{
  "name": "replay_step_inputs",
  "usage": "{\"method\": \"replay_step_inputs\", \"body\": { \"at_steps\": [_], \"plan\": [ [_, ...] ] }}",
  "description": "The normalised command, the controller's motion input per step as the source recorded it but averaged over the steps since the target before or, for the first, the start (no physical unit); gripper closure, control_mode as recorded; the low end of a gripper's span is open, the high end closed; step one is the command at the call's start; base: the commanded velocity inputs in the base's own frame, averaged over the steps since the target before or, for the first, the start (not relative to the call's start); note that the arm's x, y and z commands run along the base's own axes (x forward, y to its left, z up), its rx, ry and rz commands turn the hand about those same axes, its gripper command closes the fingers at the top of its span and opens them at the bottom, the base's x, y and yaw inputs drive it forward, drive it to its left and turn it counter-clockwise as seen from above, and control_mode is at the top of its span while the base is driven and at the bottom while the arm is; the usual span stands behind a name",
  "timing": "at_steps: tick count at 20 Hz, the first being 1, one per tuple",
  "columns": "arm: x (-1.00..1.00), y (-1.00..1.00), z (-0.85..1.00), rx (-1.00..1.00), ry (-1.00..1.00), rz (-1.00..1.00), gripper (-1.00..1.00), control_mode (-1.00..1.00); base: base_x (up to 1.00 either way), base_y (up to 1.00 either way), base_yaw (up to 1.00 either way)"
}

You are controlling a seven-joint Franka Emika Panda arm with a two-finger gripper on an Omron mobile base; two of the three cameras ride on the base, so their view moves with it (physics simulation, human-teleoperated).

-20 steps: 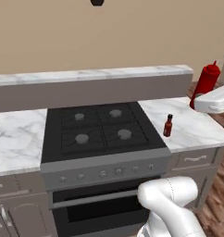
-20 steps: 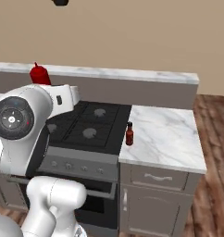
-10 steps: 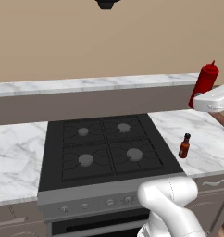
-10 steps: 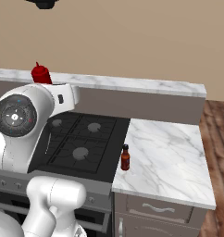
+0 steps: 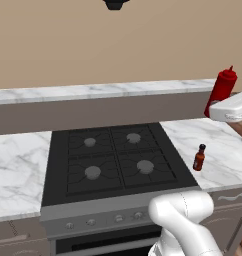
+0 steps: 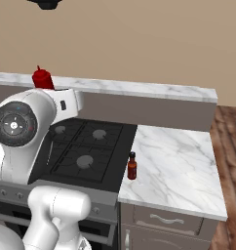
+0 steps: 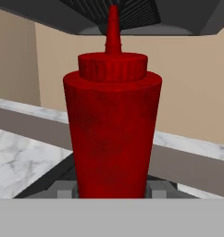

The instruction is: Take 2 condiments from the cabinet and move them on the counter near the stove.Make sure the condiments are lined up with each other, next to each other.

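My gripper (image 7: 112,190) is shut on the slim all-red squeeze bottle (image 7: 113,125), which stands upright between the dark fingertips (image 7: 64,189). From the left base view the red bottle (image 5: 222,89) hangs in the gripper (image 5: 214,109) above the counter (image 5: 228,150), right of the stove (image 5: 113,160). The short reddish-brown sauce bottle (image 5: 199,157) stands on the counter by the stove's right edge, forward of and below the held bottle. In the right base view the sauce bottle (image 6: 132,166) stands on the counter (image 6: 178,166), and the red bottle's top (image 6: 42,78) shows behind my arm. The cabinet is in view.
A raised marble ledge (image 5: 93,92) runs behind the stove (image 6: 86,151). A dark range hood (image 5: 115,4) hangs overhead. My arm's big joint (image 6: 22,127) blocks the left of the right base view. Drawer fronts (image 6: 164,222) sit under the counter; wood floor (image 6: 229,146) lies at right.
The base has driven closer, so both base views have shifted and the stove looks larger. The red bottle stays in my grip. The sauce bottle keeps its place on the counter.
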Motion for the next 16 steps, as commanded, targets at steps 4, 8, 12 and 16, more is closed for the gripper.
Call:
{"method": "replay_step_inputs", "body": {
  "at_steps": [4,8,12,16],
  "plan": [
    [0.00,0.00,0.00,0.00,0.00,0.00,1.00,1.00,0.00,0.00,0.00],
    [0.01,-0.11,-0.02,0.00,0.00,0.00,1.00,-1.00,0.02,0.00,0.00],
    [0.00,-0.46,-0.33,0.00,-0.07,0.07,1.00,-1.00,0.00,0.00,0.00],
    [-0.01,-0.59,-0.78,-0.04,-0.09,0.14,1.00,-1.00,0.00,0.00,0.00]
  ]
}}
